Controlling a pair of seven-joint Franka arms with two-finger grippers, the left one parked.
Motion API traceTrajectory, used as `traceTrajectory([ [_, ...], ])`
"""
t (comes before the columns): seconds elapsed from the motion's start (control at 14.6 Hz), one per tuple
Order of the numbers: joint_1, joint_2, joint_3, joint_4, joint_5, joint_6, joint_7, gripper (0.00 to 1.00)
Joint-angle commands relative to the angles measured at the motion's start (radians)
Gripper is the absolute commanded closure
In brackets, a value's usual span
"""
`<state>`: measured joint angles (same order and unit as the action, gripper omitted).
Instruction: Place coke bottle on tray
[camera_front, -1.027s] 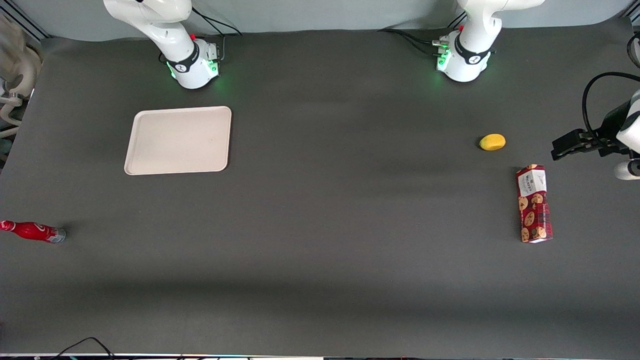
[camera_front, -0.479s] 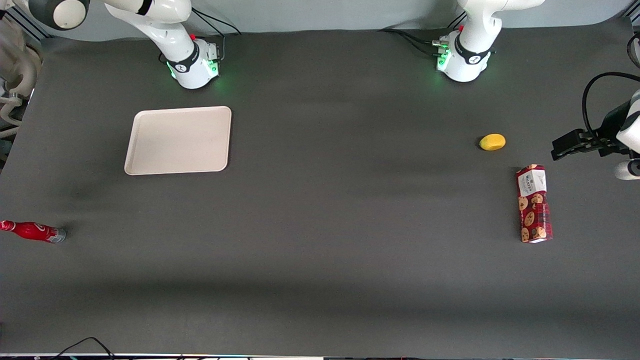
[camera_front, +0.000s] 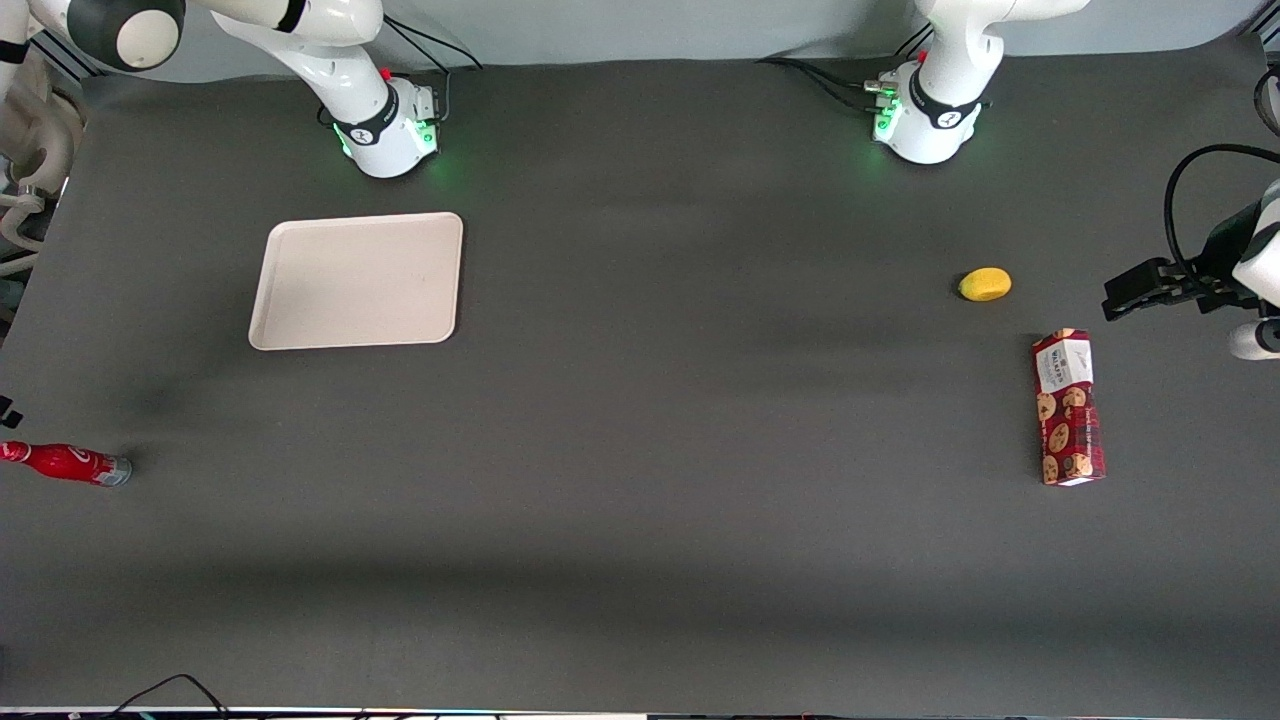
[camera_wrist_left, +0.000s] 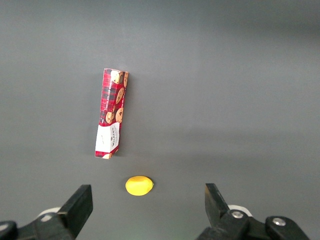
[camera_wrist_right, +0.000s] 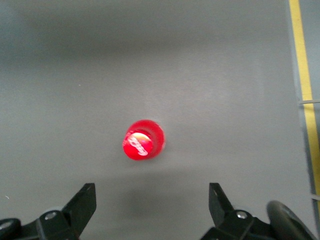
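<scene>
My right arm reaches toward working end of table; gripper points straight down, fingers spread wide.

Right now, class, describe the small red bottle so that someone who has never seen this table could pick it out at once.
Start at the flat cream-white tray on the dark grey table; nearer the front camera, at the working arm's end of the table, stands the slim red coke bottle. The open hand hovers directly above it. Unlike the red cookie box lying toward the parked arm's end, it is round, capped, with white script.
</scene>
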<state>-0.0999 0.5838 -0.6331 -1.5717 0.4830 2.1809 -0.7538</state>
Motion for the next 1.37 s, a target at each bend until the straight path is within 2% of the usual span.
traceTrajectory([
  [0.0,0.02,0.024,0.003,0.012,0.037,0.017,-0.01,0.0],
  [0.48,0.017,0.123,0.006,0.12,0.035,0.017,-0.022,0.0],
  [0.55,0.012,0.131,0.006,0.121,0.037,0.017,-0.021,0.0],
  [0.68,0.012,0.145,0.004,0.121,0.08,0.02,-0.025,0.0],
  [1.16,0.011,0.163,0.004,0.122,0.081,0.02,-0.027,0.0],
  [1.3,0.011,0.163,0.006,0.125,0.081,0.02,-0.024,0.05],
])
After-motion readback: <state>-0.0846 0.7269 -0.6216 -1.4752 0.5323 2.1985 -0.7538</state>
